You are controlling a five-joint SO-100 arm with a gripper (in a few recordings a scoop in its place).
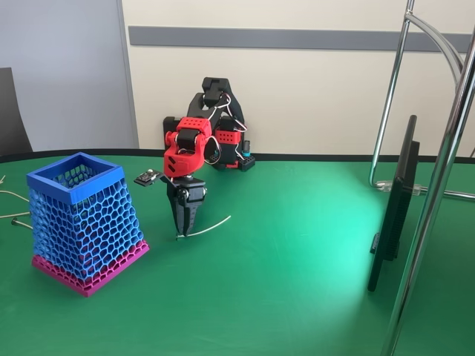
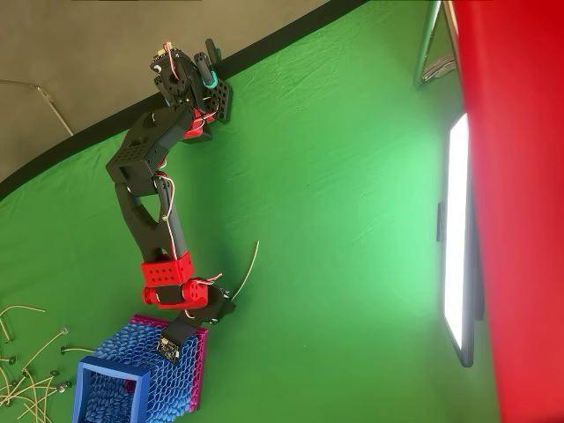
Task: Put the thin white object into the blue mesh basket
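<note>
gripper: black two-finger gripper (image 1: 180, 234) pointing down, fingers closing around one end of the thin white curved cord (image 1: 210, 224)
cord: lying on green table cloth (image 1: 297, 252), near blue honeycomb-mesh basket (image 1: 82, 222)
handling: looking light, flexible; end grip will let it dangle

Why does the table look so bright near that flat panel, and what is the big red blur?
In the fixed view, the screen throws a pale glow on the green table. In the overhead view, the screen is blown out white, and a blurred red shape sits close to the lens.
</note>
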